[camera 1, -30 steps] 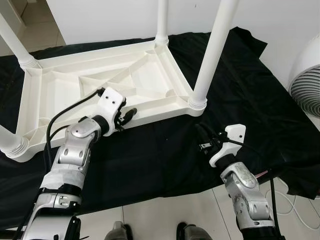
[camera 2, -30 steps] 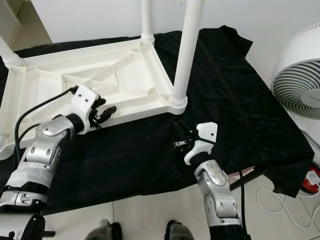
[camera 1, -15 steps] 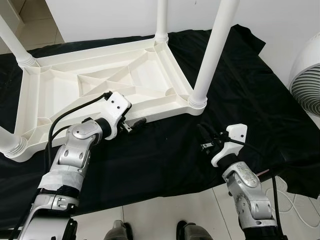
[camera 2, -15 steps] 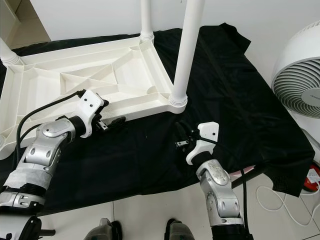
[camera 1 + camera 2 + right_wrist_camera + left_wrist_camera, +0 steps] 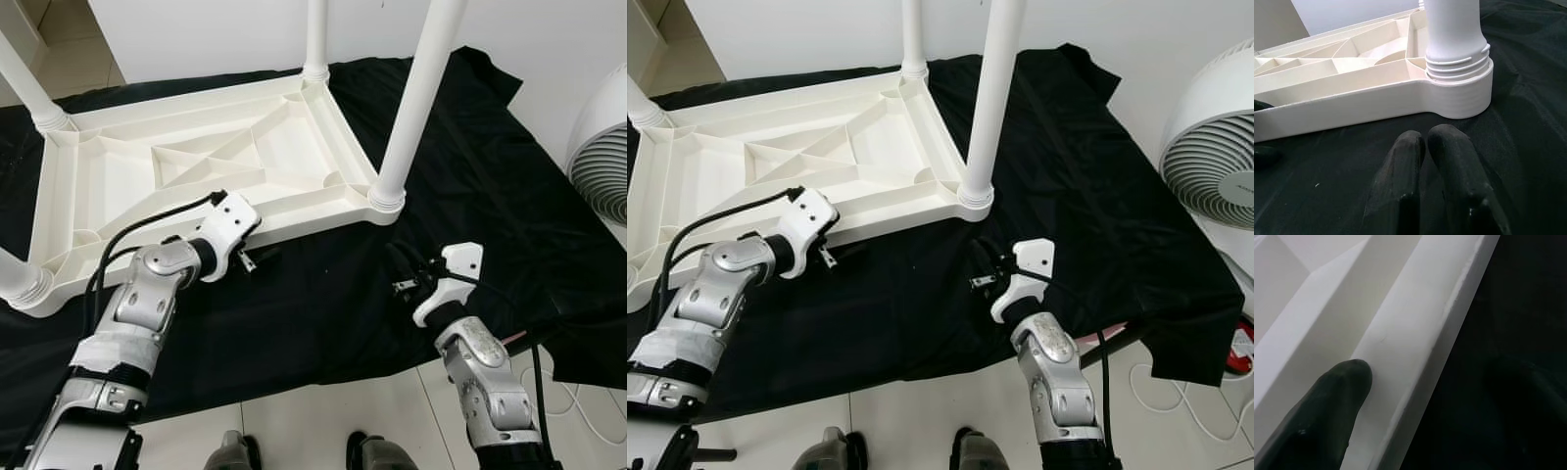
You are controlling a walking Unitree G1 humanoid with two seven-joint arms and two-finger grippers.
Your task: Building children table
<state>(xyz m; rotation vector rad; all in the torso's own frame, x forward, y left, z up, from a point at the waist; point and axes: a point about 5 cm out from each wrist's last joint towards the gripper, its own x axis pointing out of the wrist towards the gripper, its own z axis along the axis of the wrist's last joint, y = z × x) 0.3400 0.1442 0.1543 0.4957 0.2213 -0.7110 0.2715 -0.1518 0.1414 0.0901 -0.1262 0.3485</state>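
White plastic children's table [image 5: 196,162], upside down on a black cloth [image 5: 323,294], its legs [image 5: 416,98] screwed in at the corners and standing up. Left gripper [image 5: 257,257] is at the near rim, at 8 to 9 o'clock from the nearest leg, fingers straddling the edge without clamping. Right gripper [image 5: 982,272], fingers together, hovers at that leg's 6 o'clock. Assembly looks nearly done; turning it upright remains.

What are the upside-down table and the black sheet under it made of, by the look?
Upside-down table: likely moulded plastic, matt white; ribbed underside, threaded leg sockets. Black sheet: woven fabric, matt; folds and wrinkles, drapes over the edge.
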